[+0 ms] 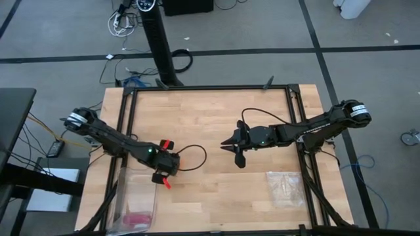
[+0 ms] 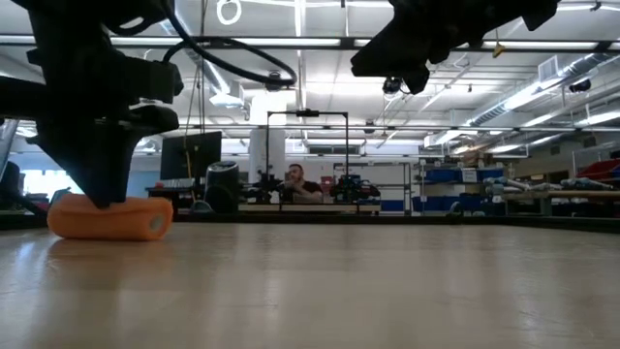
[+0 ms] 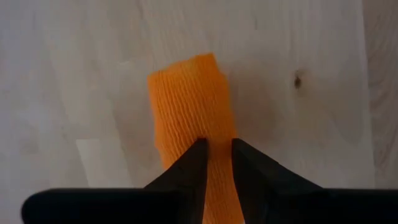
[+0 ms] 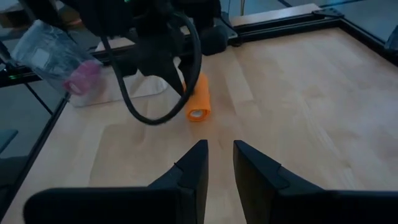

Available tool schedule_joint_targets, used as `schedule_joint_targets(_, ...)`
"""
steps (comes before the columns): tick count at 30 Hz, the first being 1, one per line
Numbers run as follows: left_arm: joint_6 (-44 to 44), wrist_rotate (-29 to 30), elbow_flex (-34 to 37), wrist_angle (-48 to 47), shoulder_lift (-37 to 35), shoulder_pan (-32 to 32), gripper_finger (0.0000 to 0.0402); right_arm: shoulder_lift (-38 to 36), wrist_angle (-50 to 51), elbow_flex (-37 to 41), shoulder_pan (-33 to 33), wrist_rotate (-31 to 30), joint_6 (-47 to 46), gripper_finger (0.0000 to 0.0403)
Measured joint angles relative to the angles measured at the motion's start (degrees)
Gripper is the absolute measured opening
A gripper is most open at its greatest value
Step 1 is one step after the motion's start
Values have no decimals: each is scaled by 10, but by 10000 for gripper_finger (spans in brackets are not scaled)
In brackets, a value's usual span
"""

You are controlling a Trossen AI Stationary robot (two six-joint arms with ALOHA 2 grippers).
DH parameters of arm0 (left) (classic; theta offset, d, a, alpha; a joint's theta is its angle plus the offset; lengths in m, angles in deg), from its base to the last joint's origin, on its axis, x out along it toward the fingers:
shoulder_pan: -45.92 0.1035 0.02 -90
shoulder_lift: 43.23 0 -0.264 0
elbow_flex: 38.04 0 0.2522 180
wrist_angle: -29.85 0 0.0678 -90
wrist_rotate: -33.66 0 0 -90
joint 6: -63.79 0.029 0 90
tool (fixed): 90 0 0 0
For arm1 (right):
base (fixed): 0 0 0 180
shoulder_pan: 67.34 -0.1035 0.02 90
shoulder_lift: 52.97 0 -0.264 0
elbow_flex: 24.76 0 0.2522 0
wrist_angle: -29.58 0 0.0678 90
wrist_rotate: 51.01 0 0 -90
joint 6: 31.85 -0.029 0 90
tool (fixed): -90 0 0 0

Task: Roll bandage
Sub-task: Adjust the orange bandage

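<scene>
The bandage (image 3: 189, 93) is a short orange roll lying on its side on the wooden table, toward the near left. It also shows in the low view (image 2: 121, 221) and the right wrist view (image 4: 199, 99). My left gripper (image 3: 217, 158) points steeply down onto the roll, its fingertips a narrow gap apart with orange cloth showing between them. In the low view my left gripper (image 2: 97, 199) stands over the roll's middle. My right gripper (image 4: 221, 155) hovers above the table's middle (image 1: 226, 141), slightly open with nothing between its fingers, facing the roll. My left gripper meets the top of the roll near its middle (image 3: 217, 140), coming from above and pointing steeply down. The roll is wider than the gap between the fingertips (image 3: 198, 155), so they sit on it rather than around it. Whether they pinch any cloth I cannot tell. The roll lies flat on the table.
A clear plastic bag (image 1: 134, 196) holding a small pink bundle (image 1: 138, 219) lies at the near left edge. Another clear bag (image 1: 285, 187) lies at the near right. Black frame rails (image 1: 210, 88) border the table. A person (image 2: 295, 179) sits far behind.
</scene>
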Motion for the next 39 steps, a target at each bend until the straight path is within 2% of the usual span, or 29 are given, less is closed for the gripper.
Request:
schedule_joint_targets(7,16,60,-26,-18,-17,0,84,-39,5,0,-11,7,4,88)
schedule_joint_targets(13,23,65,-50,-19,-51,0,94,-91,39,-1,-22,6,-3,108)
schedule_joint_targets(21,20,91,-75,-26,-90,0,108,-115,170,-1,-44,24,-79,118)
schedule_joint_targets(28,23,76,-75,-39,-120,0,111,-44,200,-1,-70,68,-116,107)
schedule_joint_targets(33,42,61,-48,-51,-107,16,112,-27,248,-1,-88,57,-159,107)
schedule_joint_targets(39,57,16,-18,-48,-85,68,134,-34,232,-1,-85,41,-150,134)
